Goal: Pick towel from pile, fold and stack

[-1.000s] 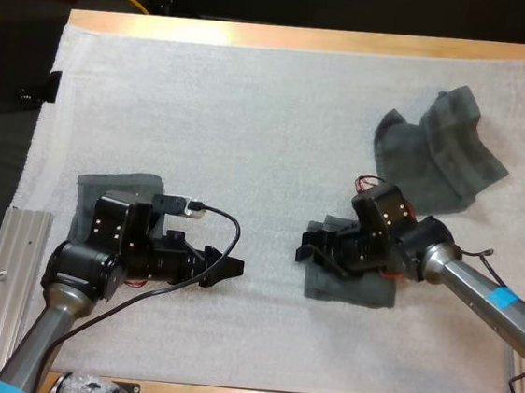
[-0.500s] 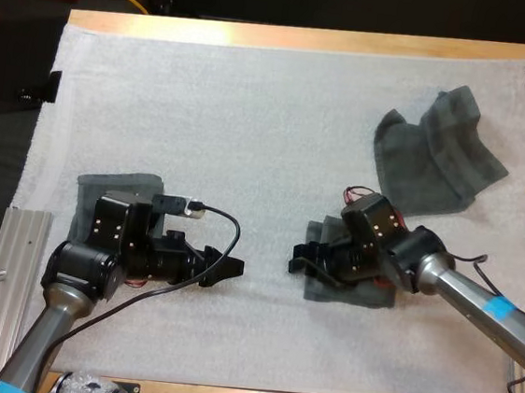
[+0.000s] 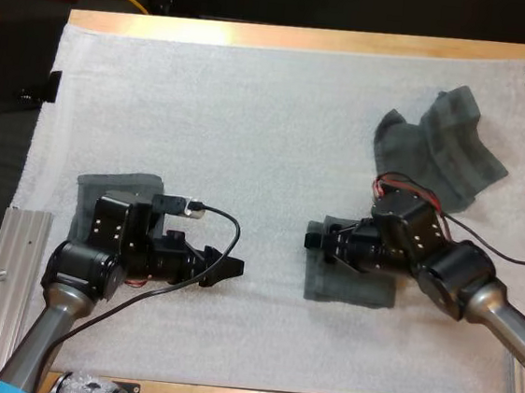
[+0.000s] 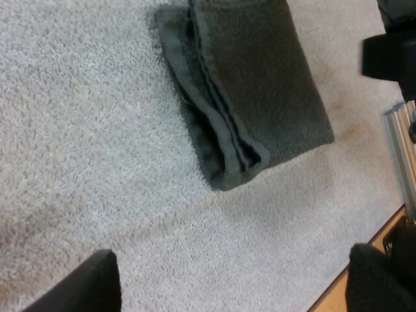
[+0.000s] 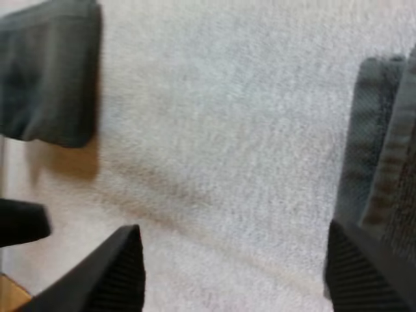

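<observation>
**Desk:** What's on the white mat (image 3: 253, 111), left to right?

**Photographer:** A dark grey-green folded towel stack (image 3: 123, 187) lies at the near left, partly under the left arm. The left gripper (image 3: 225, 270) points toward mid-table, its black fingers (image 4: 97, 283) spread apart over bare mat and holding nothing. Right of centre lies a single folded dark grey-green towel (image 3: 349, 288). The right gripper (image 3: 317, 243) hovers at its left end, fingers (image 5: 123, 273) parted and empty, with the towel's layered edge just beside one of them. At the far right sits a crumpled dark grey-green towel (image 3: 440, 164), well apart from the rest.

**Desk:** How will the folded one handle?

**Photographer:** Probably light, soft and limp, so apt to fall open. The best hold looks to be a pinch across the thick folded edge, catching every layer. Supporting both ends should keep it folded on the way to the stack.
</observation>
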Motion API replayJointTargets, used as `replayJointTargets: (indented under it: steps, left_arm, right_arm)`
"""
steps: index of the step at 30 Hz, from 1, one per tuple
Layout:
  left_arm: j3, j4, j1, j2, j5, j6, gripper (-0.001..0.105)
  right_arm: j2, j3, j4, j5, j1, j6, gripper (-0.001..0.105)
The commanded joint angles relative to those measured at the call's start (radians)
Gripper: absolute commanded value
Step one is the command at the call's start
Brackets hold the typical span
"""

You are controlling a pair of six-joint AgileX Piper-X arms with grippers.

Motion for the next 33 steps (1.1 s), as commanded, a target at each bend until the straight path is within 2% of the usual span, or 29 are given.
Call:
replayJointTargets:
  steps: [1, 4, 14, 23, 33]
  left_arm:
    - [-0.002, -0.01, 0.002, -0.008, 0.018, 0.007, 0.069]
    - [-0.002, -0.01, 0.002, -0.008, 0.028, 0.007, 0.069]
    - [-0.002, -0.017, 0.002, -0.008, 0.028, 0.007, 0.069]
    - [-0.002, -0.039, 0.002, -0.008, 0.058, 0.007, 0.069]
    - [-0.002, -0.045, -0.009, -0.008, 0.065, 0.007, 0.069]
  right_arm:
    - [-0.029, 0.0, 0.031, 0.005, 0.002, -0.024, 0.067]
    - [-0.077, 0.0, 0.09, 0.013, 0.002, -0.057, 0.07]
    - [-0.245, 0.0, 0.288, 0.079, 0.002, -0.105, 0.07]
    - [-0.38, 0.0, 0.372, 0.079, 0.002, -0.105, 0.07]
    - [-0.476, 0.0, 0.377, 0.079, 0.002, -0.105, 0.07]
